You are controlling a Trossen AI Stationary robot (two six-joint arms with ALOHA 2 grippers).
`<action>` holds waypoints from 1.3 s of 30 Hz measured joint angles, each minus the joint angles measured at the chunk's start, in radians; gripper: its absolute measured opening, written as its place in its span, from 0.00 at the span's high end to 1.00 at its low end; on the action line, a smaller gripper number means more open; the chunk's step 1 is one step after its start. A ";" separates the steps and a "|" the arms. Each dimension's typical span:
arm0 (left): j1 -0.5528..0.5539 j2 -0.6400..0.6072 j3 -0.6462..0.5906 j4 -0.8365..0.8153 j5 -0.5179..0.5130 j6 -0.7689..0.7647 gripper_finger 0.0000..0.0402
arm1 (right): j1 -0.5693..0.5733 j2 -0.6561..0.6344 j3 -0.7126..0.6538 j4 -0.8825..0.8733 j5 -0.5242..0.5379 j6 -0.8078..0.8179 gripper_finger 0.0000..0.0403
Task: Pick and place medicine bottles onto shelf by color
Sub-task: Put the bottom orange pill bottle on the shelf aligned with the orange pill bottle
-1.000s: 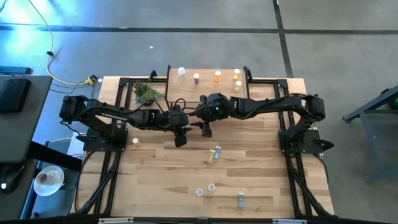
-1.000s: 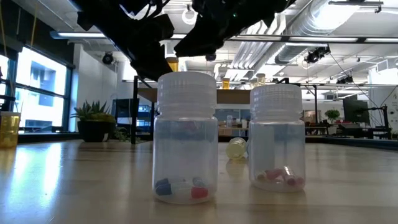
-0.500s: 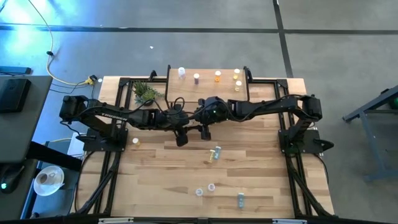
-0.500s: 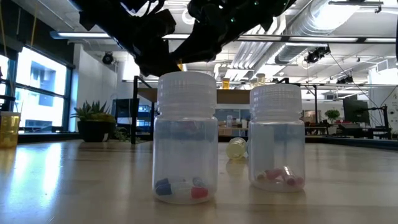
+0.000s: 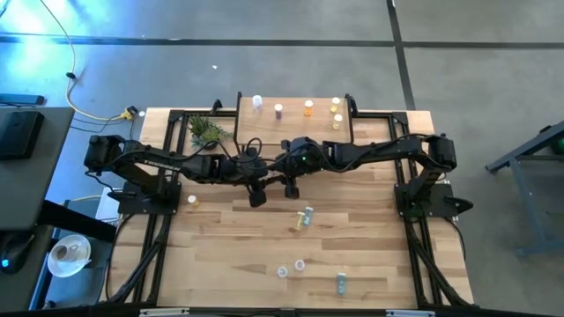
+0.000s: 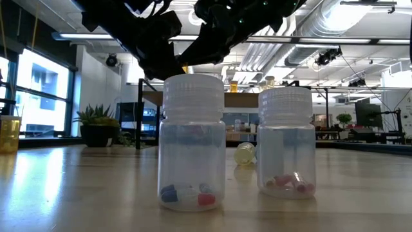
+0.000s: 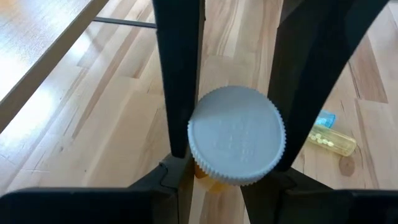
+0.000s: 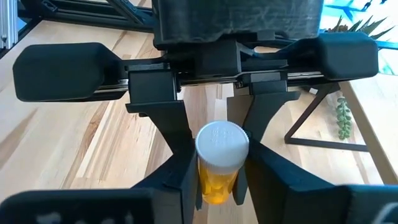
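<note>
My left gripper [image 5: 256, 192] is shut on an orange bottle with a white cap [image 7: 236, 137], held above the middle of the table. The bottle also shows in the right wrist view [image 8: 219, 180]. My right gripper [image 5: 292, 181] is shut on it too, facing the left gripper. The shelf [image 5: 295, 125] stands at the far edge with a white [image 5: 257, 102], a pink [image 5: 278, 109], an orange [image 5: 308, 107] and two yellow bottles [image 5: 337, 113] upright on its board. In the high view the arms hide the held bottle. My left gripper has the orange bottle between its two fingers [image 8: 181, 146], which flank the white cap's ribbed rim [image 7: 196, 146]. The fingers come from the left, slanting down. The bottle is upright, cap toward the gripper, and lifted clear of the table.
A yellow and a blue bottle [image 5: 305, 217] lie on their sides near the middle. A yellow bottle [image 5: 193, 201] stands at the left. Two clear bottles with white caps stand near the front edge, and a blue bottle lies there. A potted plant [image 5: 207, 130] stands left of the shelf.
My right gripper has just closed on the orange bottle, beside my left gripper. In the low view it now covers most of the bottle. My left gripper has kept its hold.
</note>
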 joint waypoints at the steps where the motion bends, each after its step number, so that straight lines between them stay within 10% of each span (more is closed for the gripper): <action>1: 0.000 0.000 0.000 0.000 0.000 0.000 0.76 | 0.000 0.000 0.000 0.000 0.000 0.007 0.76; 39: -0.042 0.000 0.000 0.037 -0.087 0.001 0.54 | -0.030 -0.168 -0.001 -0.149 0.179 0.019 0.76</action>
